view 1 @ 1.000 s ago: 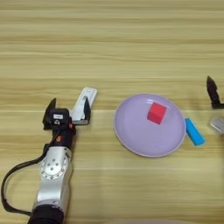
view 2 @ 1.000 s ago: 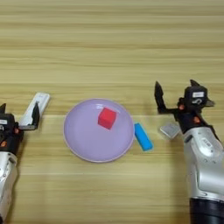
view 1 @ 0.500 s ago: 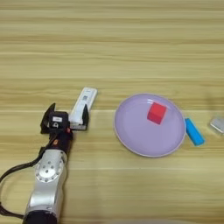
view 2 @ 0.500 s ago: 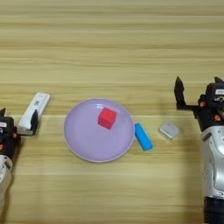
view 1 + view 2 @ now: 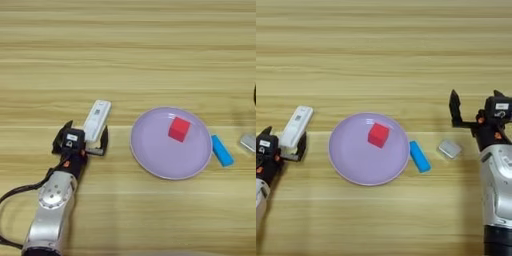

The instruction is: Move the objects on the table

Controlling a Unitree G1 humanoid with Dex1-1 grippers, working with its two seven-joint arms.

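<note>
Spanning both views, the table (image 5: 125, 50) carries a lilac plate (image 5: 351, 165) holding the red cube (image 5: 378, 135). Left gripper (image 5: 82, 138), fingers spread, straddles the white bar's (image 5: 96, 119) near end. Right gripper (image 5: 473, 106), fingers apart, hovers just beyond the grey block (image 5: 449, 148); a blue piece (image 5: 419, 156) lies beside the plate.

On the tabletop (image 5: 125, 50) a plate (image 5: 155, 160) sits at centre with a cube (image 5: 179, 129) on it, toward 1 o'clock. At the plate's 3 o'clock lies a short bar (image 5: 419, 156) (just beside the rim), then a block (image 5: 449, 148) further out. At 9 o'clock lies the remote (image 5: 96, 120).
</note>
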